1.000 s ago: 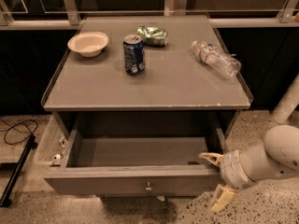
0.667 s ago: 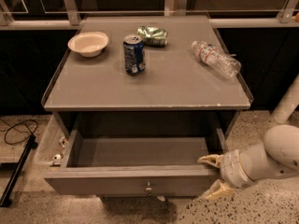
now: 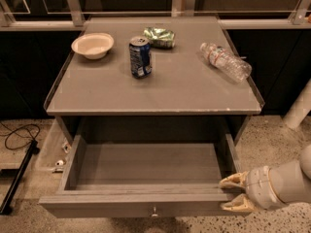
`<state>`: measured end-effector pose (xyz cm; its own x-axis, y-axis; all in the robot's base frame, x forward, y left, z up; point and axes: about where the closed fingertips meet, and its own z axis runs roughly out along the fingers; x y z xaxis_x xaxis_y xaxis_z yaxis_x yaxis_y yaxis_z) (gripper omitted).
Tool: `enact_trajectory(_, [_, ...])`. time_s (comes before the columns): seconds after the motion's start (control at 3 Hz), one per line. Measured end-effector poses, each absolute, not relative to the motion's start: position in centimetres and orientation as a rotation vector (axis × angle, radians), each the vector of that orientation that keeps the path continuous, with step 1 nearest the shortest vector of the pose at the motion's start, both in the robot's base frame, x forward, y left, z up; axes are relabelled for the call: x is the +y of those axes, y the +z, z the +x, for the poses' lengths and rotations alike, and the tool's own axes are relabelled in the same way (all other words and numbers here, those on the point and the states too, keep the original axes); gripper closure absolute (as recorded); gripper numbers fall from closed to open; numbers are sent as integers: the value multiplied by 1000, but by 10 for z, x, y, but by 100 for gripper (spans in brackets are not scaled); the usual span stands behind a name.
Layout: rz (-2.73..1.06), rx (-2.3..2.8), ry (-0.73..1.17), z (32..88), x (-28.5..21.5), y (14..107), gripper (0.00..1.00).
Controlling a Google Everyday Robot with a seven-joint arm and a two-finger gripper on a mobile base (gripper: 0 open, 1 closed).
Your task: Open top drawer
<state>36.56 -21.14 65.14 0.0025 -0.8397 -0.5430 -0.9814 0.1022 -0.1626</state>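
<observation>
The top drawer (image 3: 141,164) of the grey cabinet stands pulled far out, its plain grey inside bare. Its front panel (image 3: 97,205) faces me at the bottom, with a small round metal knob (image 3: 154,211) mid-front. My gripper (image 3: 234,194) is at the drawer's front right corner, its two cream fingers (image 3: 233,180) pointing left, one above and one below the front panel's top edge. The fingers stand a small gap apart with the panel's edge between them.
The cabinet top (image 3: 194,89) carries a cream bowl (image 3: 92,44), a blue soda can (image 3: 140,57), a green crumpled bag (image 3: 159,37) and a clear plastic bottle (image 3: 225,61) lying on its side. A black cable (image 3: 19,132) lies on the floor at left.
The gripper's lower finger has swung up from below the drawer front, so the fingers now stand closer together. The drawer has been pulled farther out.
</observation>
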Motion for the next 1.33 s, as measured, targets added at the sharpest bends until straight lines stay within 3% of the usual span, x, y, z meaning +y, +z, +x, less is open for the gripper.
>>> enact_trajectory(0.33, [-1773,1874,362,365,-212,654,100])
enact_trajectory(1.0, [-1754,1916,369,326,-227,655,100])
enact_trajectory(1.33, [-1754,1916,369,326,-227,655,81])
